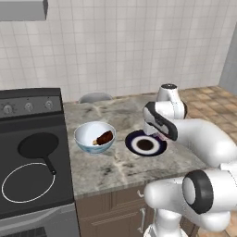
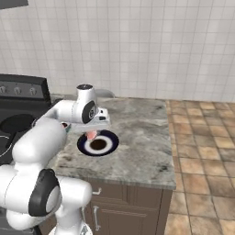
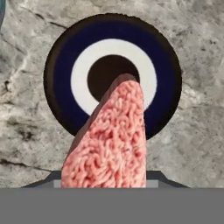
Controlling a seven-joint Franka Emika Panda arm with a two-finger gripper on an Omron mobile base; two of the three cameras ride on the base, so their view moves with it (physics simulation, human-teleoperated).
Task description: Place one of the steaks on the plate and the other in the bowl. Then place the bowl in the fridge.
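The gripper (image 2: 93,133) hangs above the plate (image 1: 159,147), clamped on the pink steak (image 3: 111,140), which points down at the plate's dark middle. The plate lies on the stone surface (image 1: 111,166), just right of the bowl (image 1: 84,139), which holds the dark steak (image 1: 103,138). A skillet (image 1: 38,146) sits on the stove at left.

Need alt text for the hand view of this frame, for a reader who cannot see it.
A pale pink steak, held in the gripper, hangs over the plate, a dark navy round with a white ring and dark centre. The plate sits on a grey marbled counter.
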